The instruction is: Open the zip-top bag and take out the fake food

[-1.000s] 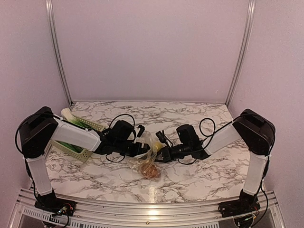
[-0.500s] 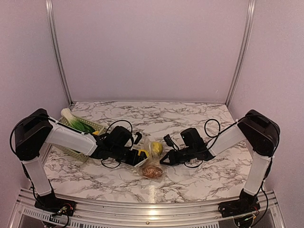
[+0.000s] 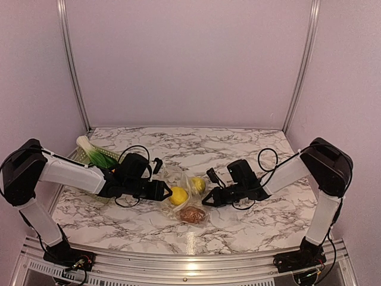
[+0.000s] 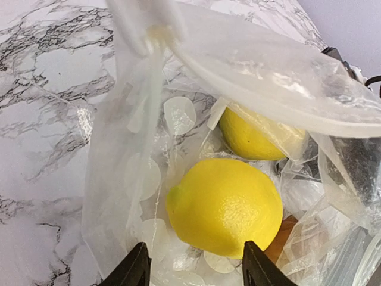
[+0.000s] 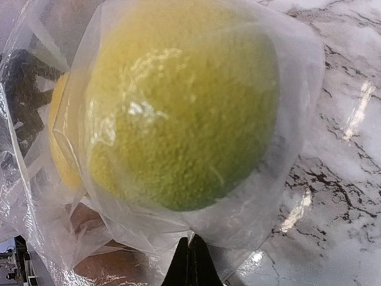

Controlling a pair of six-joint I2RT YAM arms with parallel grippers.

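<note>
— From where does the top view look?
— From high at the near edge, down and away over the whole surface [image 3: 238, 149].
— And the wrist views?
— They are very near the zip-top bag [image 3: 186, 179]: the left one looks right, the right one looks left. All three share the bag and its two lemons [image 4: 225, 205].

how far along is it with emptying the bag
Done: the zip-top bag looks open, and a green vegetable lies in the basket.
In hand: the right fingers pinch the bag while the left fingers are open just short of one lemon; a firm grip isn't clear.
Left: that lemon, the second lemon and the brown lump all sit in the bag.
</note>
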